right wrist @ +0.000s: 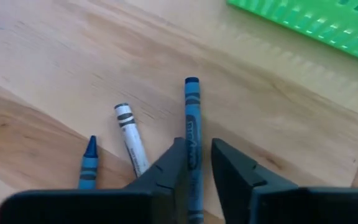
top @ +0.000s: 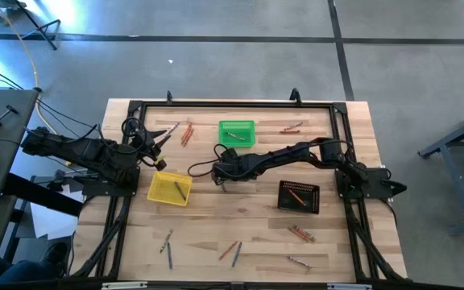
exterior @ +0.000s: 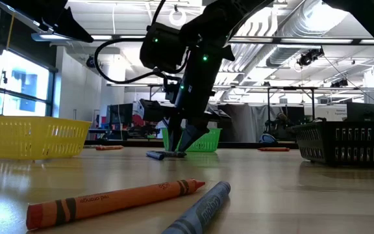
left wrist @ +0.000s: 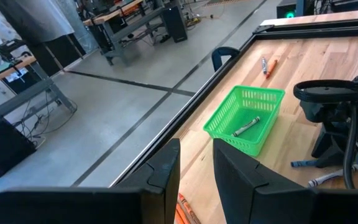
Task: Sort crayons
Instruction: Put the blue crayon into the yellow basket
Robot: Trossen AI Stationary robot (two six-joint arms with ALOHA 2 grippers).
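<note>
My right gripper [top: 222, 179] [right wrist: 196, 149] reaches down to the table's middle, just near of the green basket [top: 237, 123]. Its fingers are a little apart and stand on either side of a blue crayon [right wrist: 192, 118] that lies flat on the wood. A white crayon [right wrist: 129, 137] and a shorter blue crayon [right wrist: 89, 163] lie flat beside it. My left gripper [top: 158, 145] [left wrist: 196, 158] is open and empty above the table's far left. The green basket [left wrist: 229, 124] holds one grey crayon [left wrist: 246, 126]. My right gripper points down over the blue crayon, a finger on each side of the crayon's middle [right wrist: 194, 146]. One finger [right wrist: 176, 155] stands right against its side, and wood shows between the crayon and the other finger. I cannot tell whether the gripper touches it.
A yellow basket [top: 170, 197] stands at the left and a black basket [top: 299, 208] at the right, each with a crayon inside. Loose crayons lie at the far edge [top: 188, 133] [top: 291, 127] and near the front [top: 230, 251] [top: 300, 234], two close to the low camera [exterior: 109, 198] [exterior: 200, 211].
</note>
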